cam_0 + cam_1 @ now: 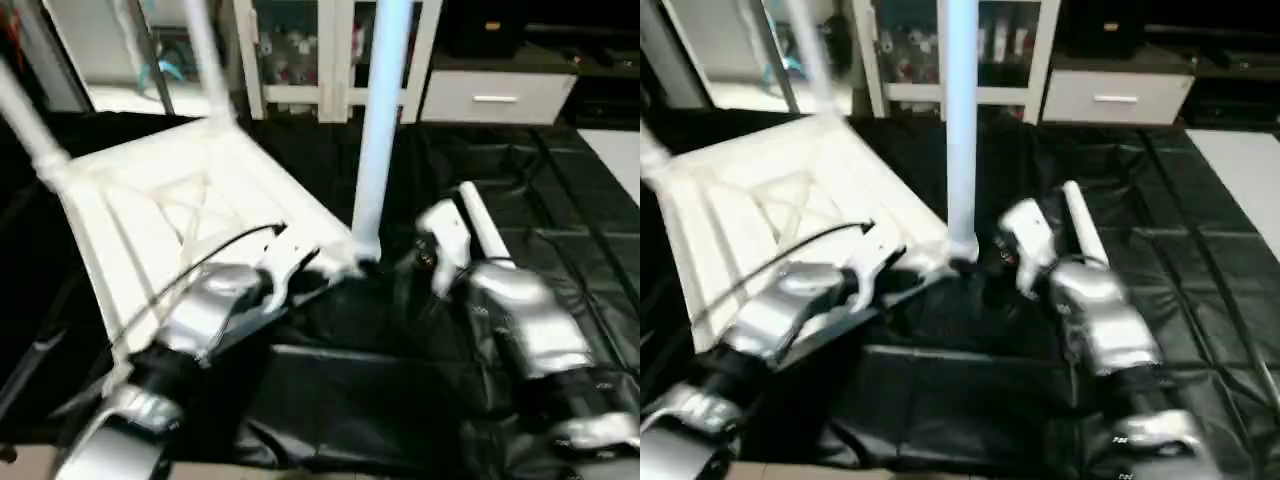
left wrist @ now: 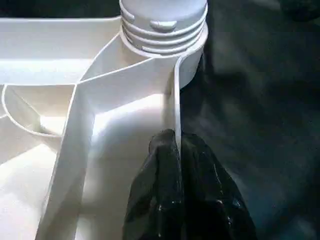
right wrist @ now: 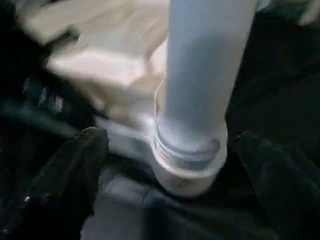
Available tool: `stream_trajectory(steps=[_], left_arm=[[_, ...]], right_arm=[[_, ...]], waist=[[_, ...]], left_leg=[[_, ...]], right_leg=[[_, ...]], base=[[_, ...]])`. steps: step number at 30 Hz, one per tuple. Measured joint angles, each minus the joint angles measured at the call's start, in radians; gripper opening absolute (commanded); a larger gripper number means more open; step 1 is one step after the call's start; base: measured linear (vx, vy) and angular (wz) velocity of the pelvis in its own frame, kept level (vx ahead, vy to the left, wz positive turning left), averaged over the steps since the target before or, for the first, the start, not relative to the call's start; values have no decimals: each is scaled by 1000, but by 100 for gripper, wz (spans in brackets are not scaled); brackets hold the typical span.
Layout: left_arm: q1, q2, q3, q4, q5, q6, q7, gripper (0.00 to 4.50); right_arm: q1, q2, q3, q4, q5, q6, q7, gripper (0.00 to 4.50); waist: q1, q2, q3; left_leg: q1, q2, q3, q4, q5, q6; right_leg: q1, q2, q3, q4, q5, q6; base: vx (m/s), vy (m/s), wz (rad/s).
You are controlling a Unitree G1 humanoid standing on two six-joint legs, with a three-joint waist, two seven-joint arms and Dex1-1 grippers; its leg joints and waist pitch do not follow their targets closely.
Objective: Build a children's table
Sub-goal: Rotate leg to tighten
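The left gripper (image 2: 176, 150) is clamped on the thin upright side wall of the white plastic square tabletop (image 1: 190, 210), just beside the corner socket (image 2: 187, 65), while the right gripper (image 3: 165, 165) stands released, its two black fingers (image 3: 75, 165) spread either side of the base of the long tapered white tube leg (image 1: 383, 120) without touching it. That leg rises upright from the near corner, and its threaded collar still shows several rings above the socket rim, so I judge it only partly screwed home. The risk from here is that the unsupported leg leans or cross-threads if the tabletop is nudged; the left grip on such a thin rim could also slip and let the slab shift on the slick black plastic sheet (image 1: 520, 200). The tabletop lies underside up on that sheet, its X-shaped ribs showing, with two more white legs (image 1: 30, 120) standing at the far corners and another white tube (image 1: 483, 222) lying loose on the sheet just beyond the right forearm.
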Motion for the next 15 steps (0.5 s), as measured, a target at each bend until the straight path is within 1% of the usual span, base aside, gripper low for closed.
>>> stream_trajectory(steps=[2,5,7,9,12,15], left_arm=[[10,24,-16,-24,-2,0,-42,0],[29,63,-41,-75,-8,3,-117,0],[35,83,-63,-110,-13,22,-157,0],[40,107,-89,-154,-17,52,-205,0],[41,116,-107,-182,-17,76,-235,0],[43,120,-115,-196,-17,86,-248,0]], right_arm=[[0,-28,4,-2,0,5,49,445],[-1,-55,31,-2,-6,8,91,445],[-3,-59,46,-2,-13,6,110,445],[-5,-65,73,0,-24,3,137,445],[-5,-65,108,0,-46,-5,172,445],[-5,-65,127,4,-61,-17,184,445]], waist=[[7,-1,0],[12,-1,1],[17,-1,1],[23,-1,1],[29,-1,1],[29,-2,1]], left_leg=[[3,0,1,0,0,-1],[4,0,3,1,-1,-2],[5,0,4,1,-1,-2],[5,0,4,1,-1,-2],[6,0,5,2,-1,-2],[6,0,6,2,-1,-2]], right_leg=[[0,0,0,1,0,0],[0,-1,2,1,0,0],[1,-1,2,1,0,-1],[1,-1,2,1,0,-1],[1,-2,2,2,0,-1],[2,-2,3,2,1,-1]], base=[[0,0,0],[0,0,0],[0,0,0],[0,0,0],[0,0,0],[0,0,0]])
